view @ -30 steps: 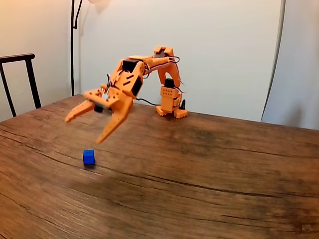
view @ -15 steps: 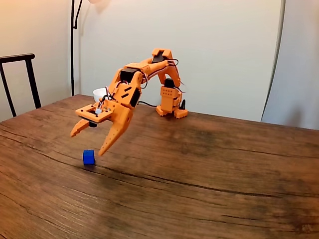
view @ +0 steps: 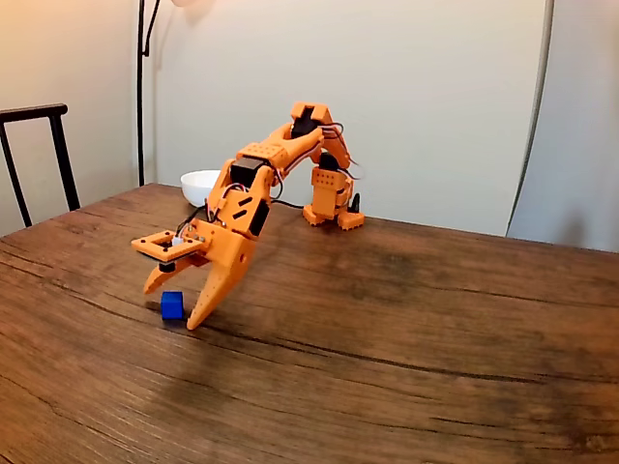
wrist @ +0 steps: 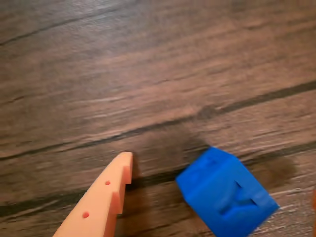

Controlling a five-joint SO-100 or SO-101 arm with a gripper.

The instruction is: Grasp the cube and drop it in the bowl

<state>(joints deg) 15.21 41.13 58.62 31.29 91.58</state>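
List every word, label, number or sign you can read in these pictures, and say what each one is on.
There is one readable letter.
The cube has a recessed mark on one face in the wrist view, slightly blurred but readable as the letter Y.
The bowl, the open pincer and the wooden table carry no visible writing.

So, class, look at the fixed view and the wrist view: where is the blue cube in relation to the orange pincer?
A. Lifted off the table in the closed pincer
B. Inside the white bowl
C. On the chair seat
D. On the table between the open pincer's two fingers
D: in the fixed view the cube sits on the table between the spread fingers of the pincer, far from the bowl.
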